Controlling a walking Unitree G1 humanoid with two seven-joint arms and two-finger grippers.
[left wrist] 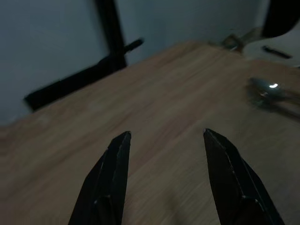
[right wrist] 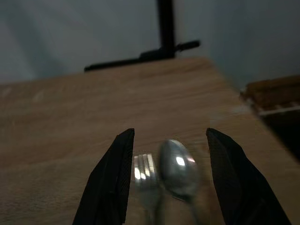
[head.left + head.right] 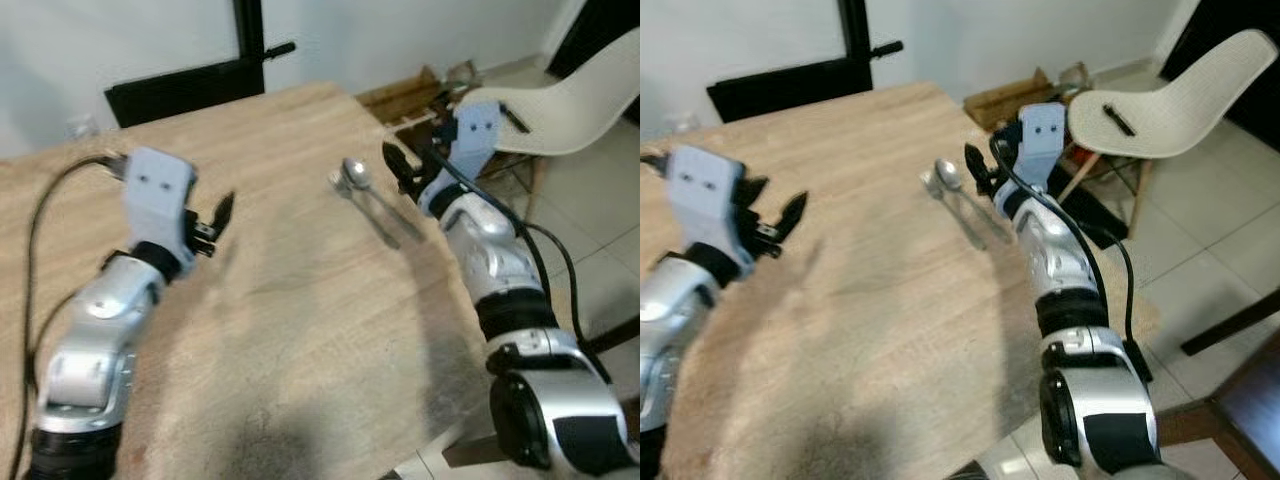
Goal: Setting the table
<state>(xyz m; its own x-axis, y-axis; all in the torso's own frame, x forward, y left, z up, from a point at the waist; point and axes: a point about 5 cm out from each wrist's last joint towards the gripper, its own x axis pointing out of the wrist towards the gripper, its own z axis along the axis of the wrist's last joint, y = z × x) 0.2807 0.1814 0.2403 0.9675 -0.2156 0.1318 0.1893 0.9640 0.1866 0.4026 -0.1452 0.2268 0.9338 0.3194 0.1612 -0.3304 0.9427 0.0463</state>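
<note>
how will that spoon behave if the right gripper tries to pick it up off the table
The spoon looks like shiny metal, so probably stiff and slippery. It lies flat on the wooden table, so the open right gripper may struggle to get under it. The fork lies close alongside and could get nudged.

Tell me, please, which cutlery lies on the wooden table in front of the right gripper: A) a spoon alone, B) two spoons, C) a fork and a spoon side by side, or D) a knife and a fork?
C: the right wrist view shows a fork and a spoon lying side by side on the wooden table, seen between the open jaws of the right gripper.
</note>
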